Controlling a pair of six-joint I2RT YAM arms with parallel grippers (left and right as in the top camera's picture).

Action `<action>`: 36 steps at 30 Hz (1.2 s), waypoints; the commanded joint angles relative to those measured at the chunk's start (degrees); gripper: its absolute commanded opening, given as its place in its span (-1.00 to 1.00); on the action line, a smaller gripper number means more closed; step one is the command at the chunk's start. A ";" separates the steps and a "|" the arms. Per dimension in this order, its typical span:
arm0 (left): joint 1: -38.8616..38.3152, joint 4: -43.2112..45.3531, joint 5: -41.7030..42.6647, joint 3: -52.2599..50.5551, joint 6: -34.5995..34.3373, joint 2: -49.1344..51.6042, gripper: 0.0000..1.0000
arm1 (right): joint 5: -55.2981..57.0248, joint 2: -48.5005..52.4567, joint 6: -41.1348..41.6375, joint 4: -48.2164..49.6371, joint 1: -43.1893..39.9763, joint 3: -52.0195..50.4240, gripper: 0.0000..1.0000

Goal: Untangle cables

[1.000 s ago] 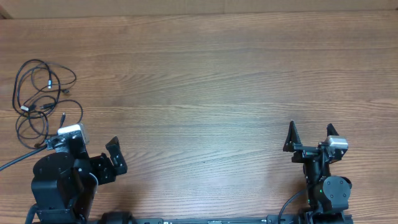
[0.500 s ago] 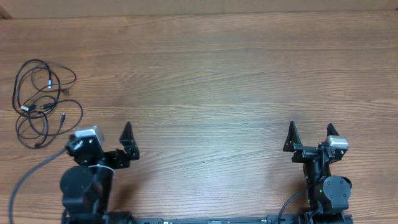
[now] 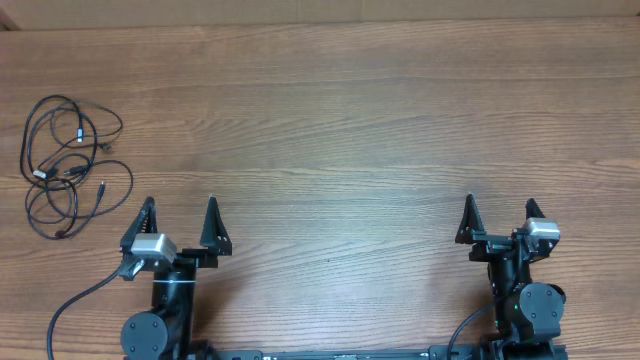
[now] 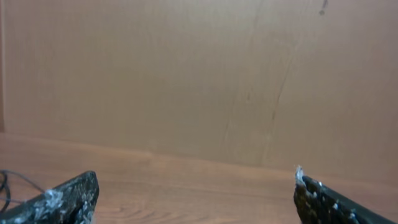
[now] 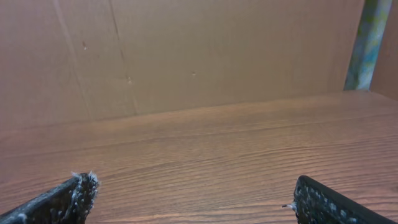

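The cables (image 3: 70, 165) lie as a loose tangle of thin black cords with small plug ends at the far left of the table in the overhead view. A sliver of one cord (image 4: 5, 186) shows at the left edge of the left wrist view. My left gripper (image 3: 180, 212) stands open near the front edge, to the right of and nearer than the tangle, apart from it, holding nothing. My right gripper (image 3: 500, 212) stands open at the front right, also holding nothing. In the wrist views, the left gripper (image 4: 194, 193) and right gripper (image 5: 194, 193) show wide-set fingertips over bare wood.
The wooden table (image 3: 330, 130) runs back to a brown cardboard wall (image 4: 186, 74). A thick black wire (image 3: 70, 310) trails from the left arm's base at the front left. The right arm's base (image 3: 530, 305) sits at the front right.
The left arm has swung from the front left corner to the right and turned to face the back wall. The cables and the right arm have not moved.
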 commanded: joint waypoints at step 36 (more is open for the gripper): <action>-1.20 -7.39 1.07 -7.04 10.36 -0.74 0.99 | -0.28 -0.52 -0.44 0.22 -0.33 -0.61 1.00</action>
